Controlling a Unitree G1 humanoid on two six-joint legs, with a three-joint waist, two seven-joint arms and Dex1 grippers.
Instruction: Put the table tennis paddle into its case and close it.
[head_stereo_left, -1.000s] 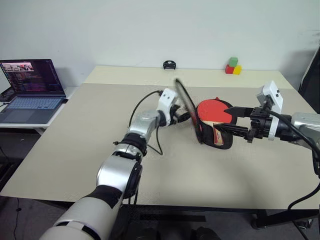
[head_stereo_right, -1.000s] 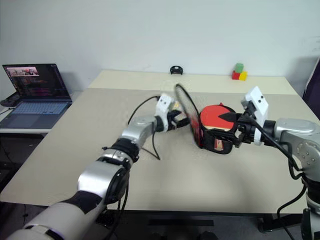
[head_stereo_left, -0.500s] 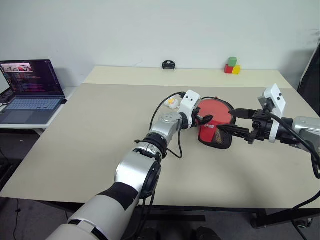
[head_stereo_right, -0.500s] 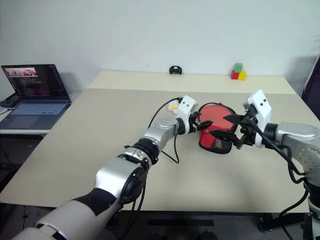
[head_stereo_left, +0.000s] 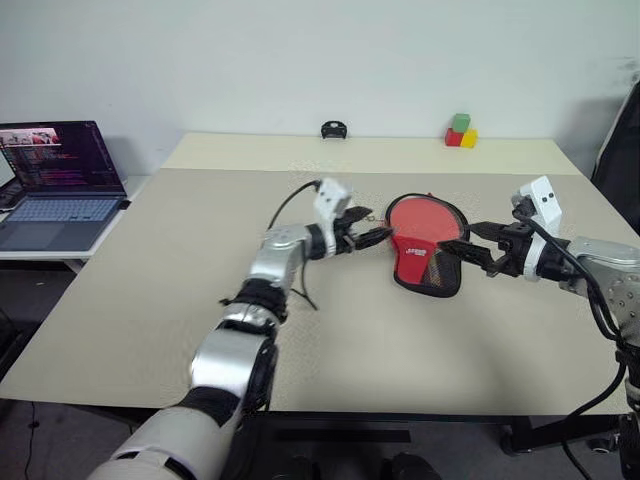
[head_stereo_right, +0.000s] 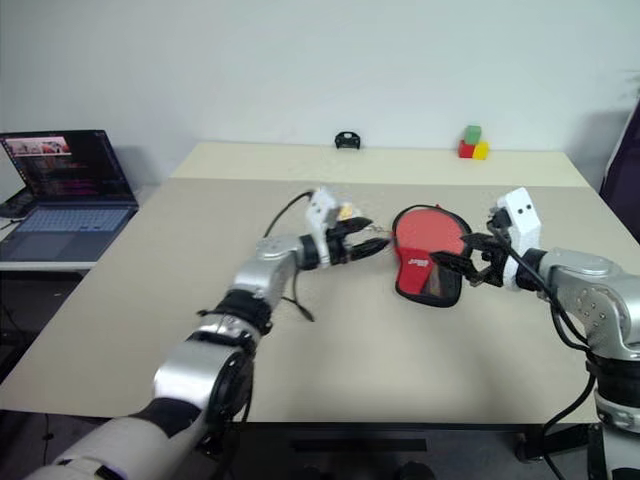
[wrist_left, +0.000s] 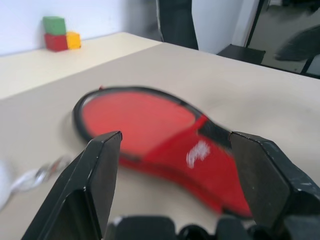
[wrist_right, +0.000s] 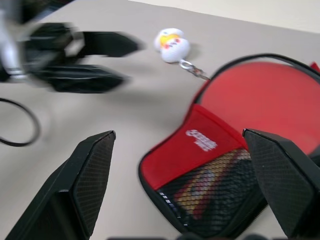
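Both tools (head_stereo_left: 372, 238) (head_stereo_left: 472, 246) agape, level, flanking case (head_stereo_left: 427, 247).

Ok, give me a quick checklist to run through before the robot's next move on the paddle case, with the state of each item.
1. Table tennis paddle inside the case: ok, its handle shows through the mesh.
2. Case lying flat on the table, flap down: ok.
3. Zip closed all round: cannot tell, the edge is too small to read.
4. Left gripper open and holding nothing: ok, it sits beside the case, apart from it.
5. Right gripper open and holding nothing: ok, its fingers flank the case's mesh end.
6. White keychain charm clear of both grippers: ok, it lies on the table next to the case's round end.
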